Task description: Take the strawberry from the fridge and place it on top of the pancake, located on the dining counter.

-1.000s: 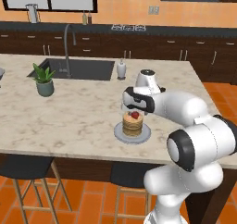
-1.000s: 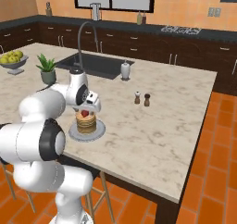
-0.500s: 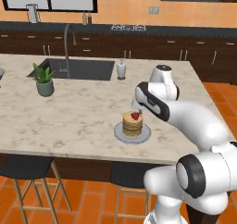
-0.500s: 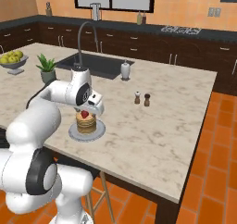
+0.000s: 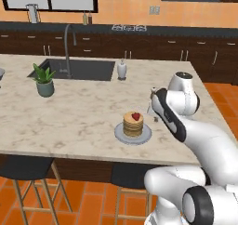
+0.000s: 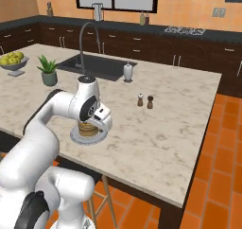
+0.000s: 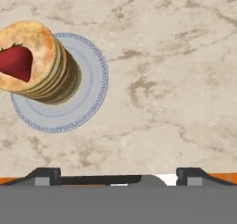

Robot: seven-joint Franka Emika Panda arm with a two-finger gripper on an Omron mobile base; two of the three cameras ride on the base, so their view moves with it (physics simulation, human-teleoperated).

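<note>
Red strawberry (image 7: 16,62) atop pancake (image 7: 39,65) stack

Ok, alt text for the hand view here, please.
A strawberry sits on top of a pancake stack on a round grey plate, at the upper left. Bare beige marbled counter surrounds it, and the open gripper has its two dark tips at the bottom edge.

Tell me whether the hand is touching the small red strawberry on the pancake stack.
Apart. In the hand view the small red strawberry lies on the golden pancake stack, off to one side, with bare counter ahead of the open hand.
</note>
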